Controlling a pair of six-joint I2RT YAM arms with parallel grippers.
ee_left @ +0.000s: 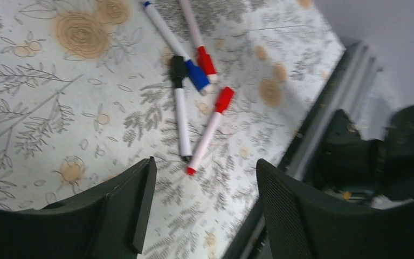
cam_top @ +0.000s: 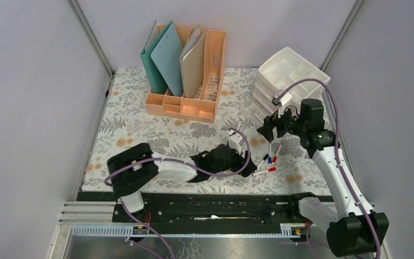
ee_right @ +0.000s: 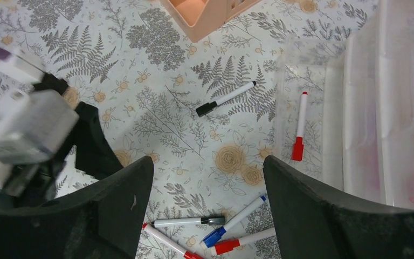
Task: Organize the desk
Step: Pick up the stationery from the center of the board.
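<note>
Four markers (ee_left: pixel 182 116) lie bunched, touching, just ahead of my left gripper (ee_left: pixel 205 167): jaws spread, empty. My right gripper (ee_right: pixel 207 164): jaws spread, empty, desk (ee_right: pixel 156 113) beneath. Risk: I pinch two barrels together, or nudge one rolling off the near edge.

The desk (cam_top: pixel 129 129) wears a matt printed cloth, smooth and flat. The markers (ee_left: pixel 181 124) are glossy white plastic with coloured caps. At right in the right wrist view, the drawer unit (ee_right: pixel 356 108) is milky plastic (faintly see-through). The file rack (cam_top: pixel 182 110) looks matt peach plastic.
</note>
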